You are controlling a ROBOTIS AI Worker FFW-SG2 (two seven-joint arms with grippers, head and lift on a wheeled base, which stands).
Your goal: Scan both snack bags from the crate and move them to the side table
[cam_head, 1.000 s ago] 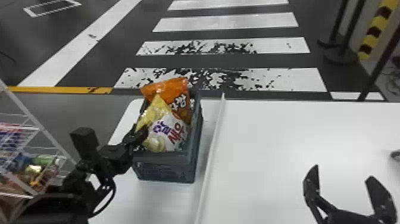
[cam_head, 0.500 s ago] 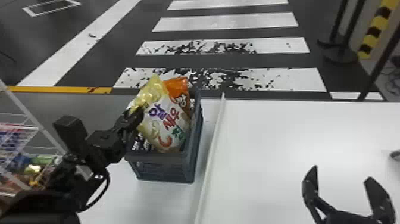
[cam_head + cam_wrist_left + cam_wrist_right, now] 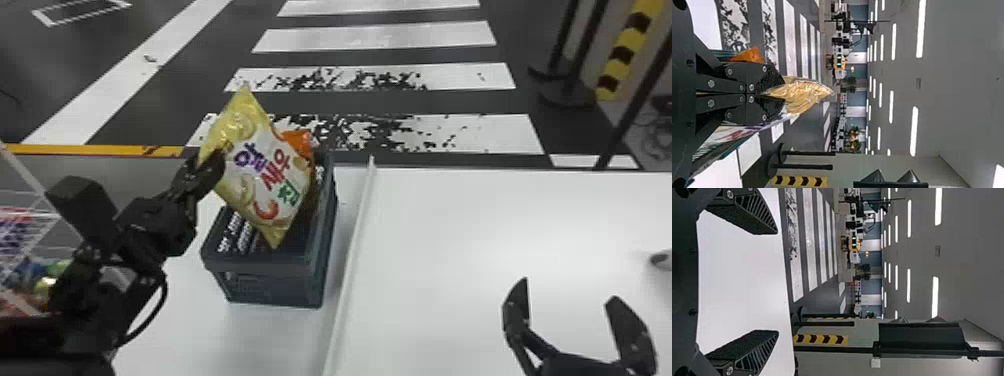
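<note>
While the left gripper (image 3: 212,162) pinches a yellow-and-white snack bag (image 3: 267,170) over the dark plastic crate (image 3: 275,290), the right gripper (image 3: 567,290) gapes. An orange bag (image 3: 300,141) seems inside.

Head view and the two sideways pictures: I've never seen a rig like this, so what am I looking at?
This is a robot with two black arms. The head view looks forward and down from its head; the other two come from cameras on its wrists, turned on their side.

The left gripper is closed on a yellow-and-white snack bag, held over a dark crate. Behind it, an orange bag shows at the crate. The crate stands on a white surface, left of a long pale strip. The right gripper is open and empty.
</note>
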